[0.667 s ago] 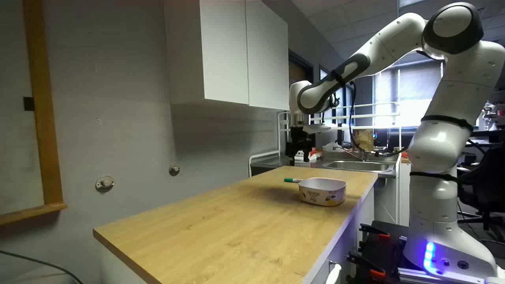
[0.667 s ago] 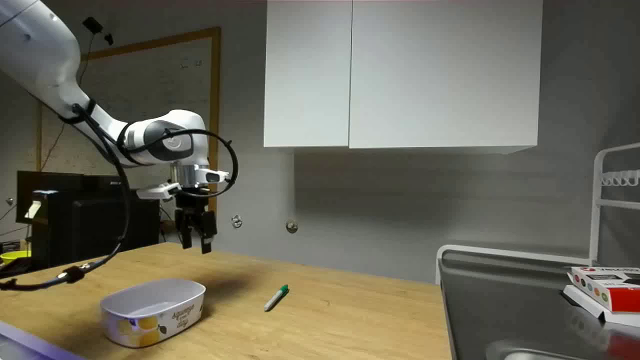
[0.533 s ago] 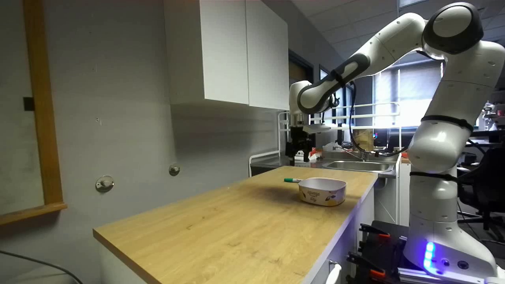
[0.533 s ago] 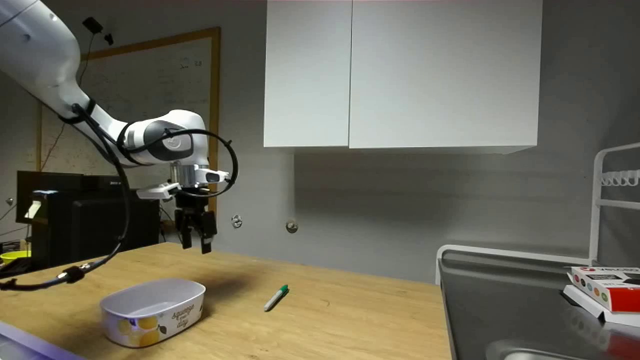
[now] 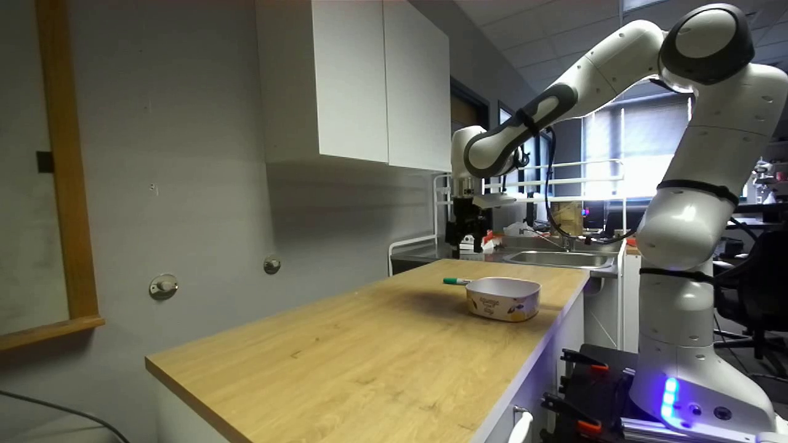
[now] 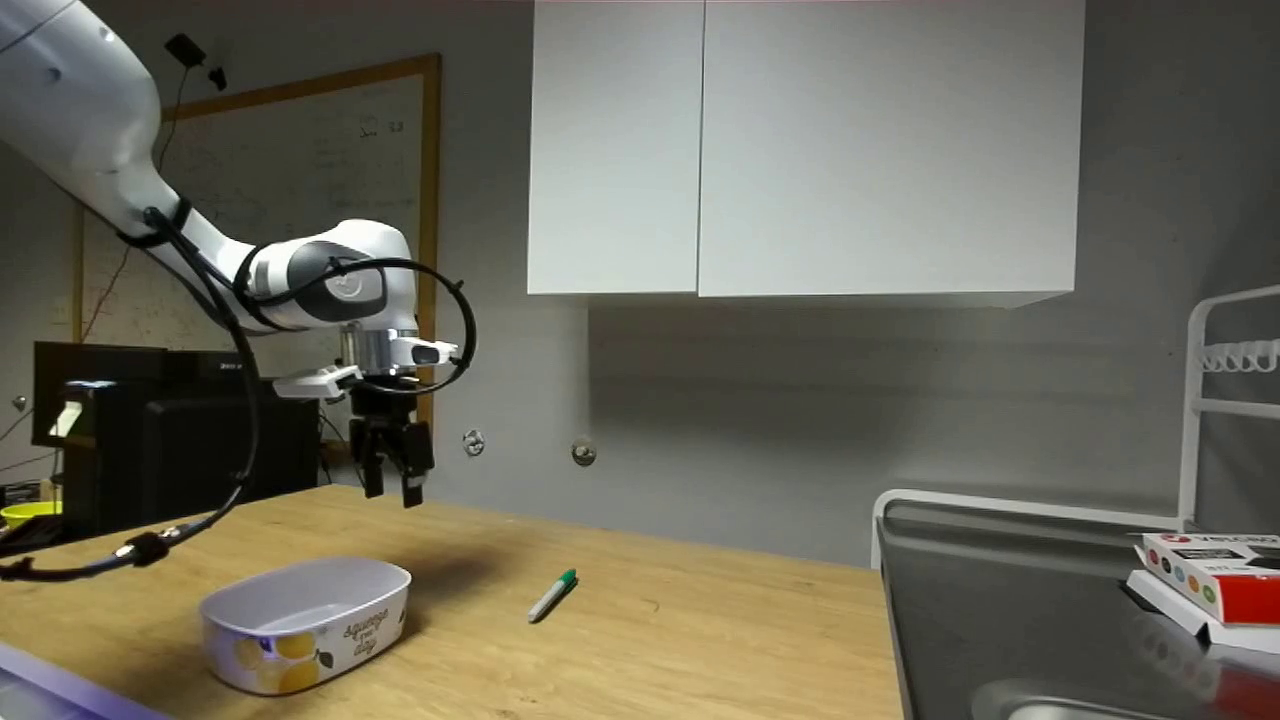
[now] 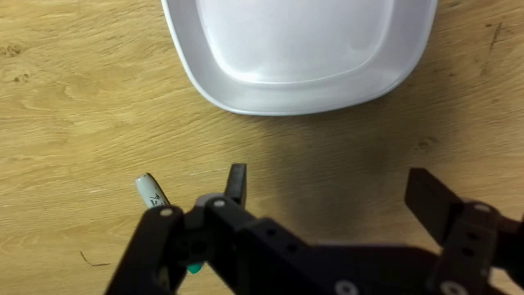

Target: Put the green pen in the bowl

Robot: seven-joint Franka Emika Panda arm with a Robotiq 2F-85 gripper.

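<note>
The green pen, a marker with a white-grey body and green cap, lies on the wooden counter in both exterior views (image 5: 455, 281) (image 6: 552, 597). In the wrist view the pen (image 7: 150, 191) is partly hidden behind the gripper's left finger. The bowl is white and rounded, with a lemon print and lettering, and stands near the pen in both exterior views (image 5: 502, 306) (image 6: 335, 648). The bowl (image 7: 286, 100) fills the top of the wrist view and looks empty there. My gripper (image 5: 466, 247) (image 6: 393, 490) (image 7: 327, 170) is open and empty, above the counter.
The wooden counter (image 5: 345, 351) runs along a grey wall. White cabinets (image 6: 800, 150) hang above it. A dark sink top (image 6: 1010, 600) with a white rail (image 6: 1020, 505) and a red-white box (image 6: 1215, 575) adjoins the counter. A cable (image 6: 250, 430) hangs from the arm.
</note>
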